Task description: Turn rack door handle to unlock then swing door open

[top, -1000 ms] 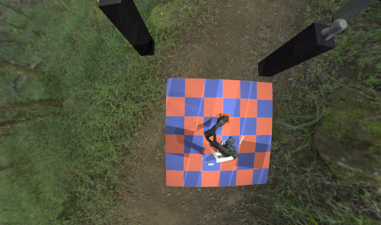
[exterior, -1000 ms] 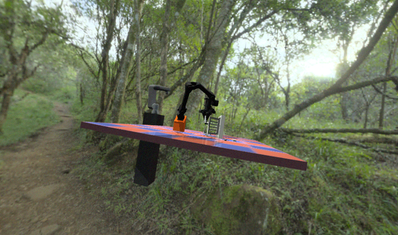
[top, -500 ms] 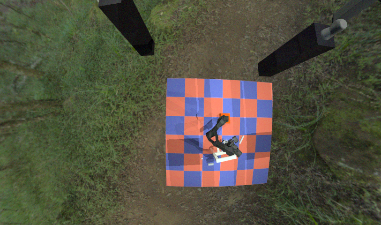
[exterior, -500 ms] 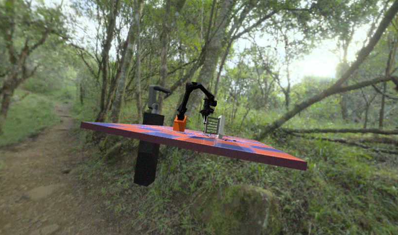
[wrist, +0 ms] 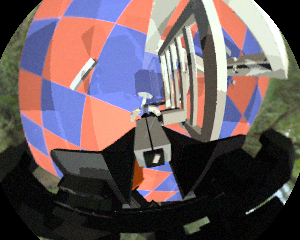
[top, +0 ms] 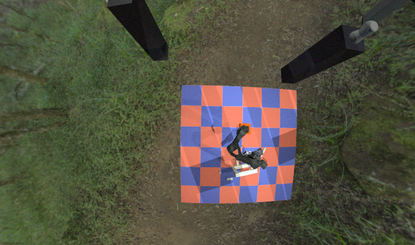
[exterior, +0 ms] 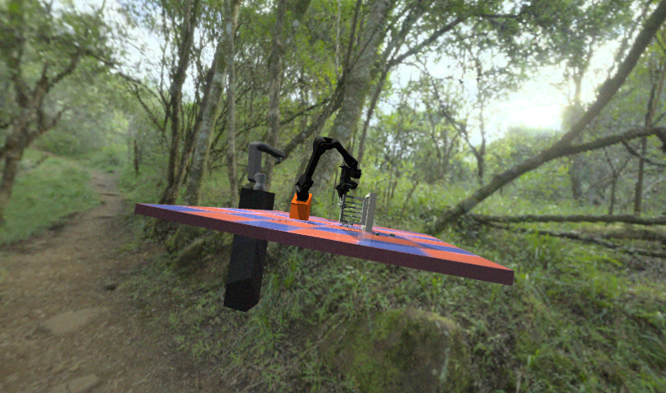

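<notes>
My gripper (wrist: 148, 130) (exterior: 340, 193) is shut on the door's upright handle (wrist: 144, 141), a grey block with a square end between the fingers in the wrist view. The barred door (wrist: 178, 65) (exterior: 353, 210) stands swung out from the white frame (wrist: 273, 45) (exterior: 369, 212) (top: 246, 173); its exact angle is hard to tell. The handle joins the door's free edge by a short piece low in the wrist view. The arm hides the handle and part of the door in the top view. How far the handle is turned against the door cannot be told.
A loose white bar (top: 264, 151) (wrist: 83, 74) lies on the checkered table (top: 211, 95) (exterior: 464, 257) beside the gripper. A small white piece (top: 229, 178) lies near the frame. The arm's orange base block (top: 248, 131) (exterior: 300, 207) stands behind. Dark pillars (top: 148, 39) (exterior: 249, 259) stand beyond the table.
</notes>
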`<control>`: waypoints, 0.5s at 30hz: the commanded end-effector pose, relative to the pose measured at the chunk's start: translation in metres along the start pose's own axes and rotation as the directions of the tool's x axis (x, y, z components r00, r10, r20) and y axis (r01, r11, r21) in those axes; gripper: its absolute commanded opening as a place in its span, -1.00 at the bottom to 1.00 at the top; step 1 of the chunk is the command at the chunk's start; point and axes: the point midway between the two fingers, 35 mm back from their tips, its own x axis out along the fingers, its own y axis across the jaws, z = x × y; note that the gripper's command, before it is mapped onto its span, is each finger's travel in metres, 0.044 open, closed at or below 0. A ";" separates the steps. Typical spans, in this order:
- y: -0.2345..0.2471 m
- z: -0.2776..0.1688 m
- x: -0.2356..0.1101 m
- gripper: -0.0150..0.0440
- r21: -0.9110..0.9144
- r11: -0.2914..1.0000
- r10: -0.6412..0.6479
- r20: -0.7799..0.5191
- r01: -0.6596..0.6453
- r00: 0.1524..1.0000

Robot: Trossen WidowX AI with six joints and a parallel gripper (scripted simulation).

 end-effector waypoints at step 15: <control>0.036 0.015 0.000 -0.41 0.299 0.954 0.001 0.001 -0.001 1.000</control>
